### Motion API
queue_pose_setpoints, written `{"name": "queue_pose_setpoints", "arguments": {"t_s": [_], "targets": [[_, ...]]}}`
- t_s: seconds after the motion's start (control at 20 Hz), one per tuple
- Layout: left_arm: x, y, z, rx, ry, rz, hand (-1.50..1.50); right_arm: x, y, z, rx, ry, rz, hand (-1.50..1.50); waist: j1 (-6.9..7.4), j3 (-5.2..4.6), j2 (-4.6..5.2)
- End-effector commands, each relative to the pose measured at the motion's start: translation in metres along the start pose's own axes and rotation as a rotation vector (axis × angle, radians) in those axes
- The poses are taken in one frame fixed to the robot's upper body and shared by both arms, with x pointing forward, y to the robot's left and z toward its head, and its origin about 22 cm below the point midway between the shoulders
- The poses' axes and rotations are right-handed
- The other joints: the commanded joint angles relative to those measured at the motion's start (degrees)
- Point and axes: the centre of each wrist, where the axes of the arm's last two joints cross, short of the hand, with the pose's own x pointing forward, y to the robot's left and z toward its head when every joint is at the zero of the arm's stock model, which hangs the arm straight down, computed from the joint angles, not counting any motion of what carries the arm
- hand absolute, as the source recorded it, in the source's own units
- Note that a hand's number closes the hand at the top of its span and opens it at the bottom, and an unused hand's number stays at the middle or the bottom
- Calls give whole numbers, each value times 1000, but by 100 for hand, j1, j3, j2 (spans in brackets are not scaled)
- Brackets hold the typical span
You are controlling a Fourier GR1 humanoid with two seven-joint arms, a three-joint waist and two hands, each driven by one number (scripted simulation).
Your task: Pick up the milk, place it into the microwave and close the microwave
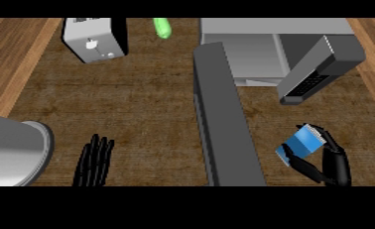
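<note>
A: Where do we stand with the milk (pixel 303 144)?

B: We have it. Our right hand (pixel 331 163) sits at about four o'clock in the view, its fingers (pixel 294 159) curled round the blue and white carton, which looks tilted in the grasp. We can't tell whether it is clear of the bench (pixel 139 99) or touching it.

A: And the left hand (pixel 93 161)?

B: Down at seven o'clock, fingers straight and relaxed, holding nothing. It is resting, just beside the grey rounded thing (pixel 22 148) at the left edge.

A: So the pick-up is done, by our reckoning?

B: We judge so. The step in hand is carrying the carton to the microwave (pixel 275 34), which stands at one o'clock with its door (pixel 223 119) swung wide open.

A: What does the next move call for?

B: We take the carton up and forward, towards one o'clock, into the open cavity (pixel 253 57). The door runs along the left of that path, so we keep to its right, and we watch the dark slanted part (pixel 319 69) at two o'clock. The door gets closed only after we let go.
</note>
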Motion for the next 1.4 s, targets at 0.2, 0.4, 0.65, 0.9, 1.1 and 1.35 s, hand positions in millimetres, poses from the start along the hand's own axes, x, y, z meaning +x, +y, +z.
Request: {"name": "queue_pose_setpoints", "arguments": {"t_s": [0.2,0.4,0.65,0.9,1.1,1.35], "targets": [[4,10,9,10,-4,-11,-150,-19,-5,-21,34,55,119,150,28,11,11],[14,33,-4,-5,-11,-1,-150,-30,-2,-12,123,-11,167,150,25,13,16],[0,22,6,1,-14,-4,-150,-29,23,-51,125,-31,13,150,114,25,44],[6,31,11,-11,1,-6,-150,-22,64,-56,154,-97,-138,150,131,25,45],[-4,44,5,13,-6,-3,-150,-21,81,-48,174,-109,-211,150,47,16,28],[3,36,0,-7,19,8,-150,-1,117,-65,194,-146,-256,150,14,13,14]]}}
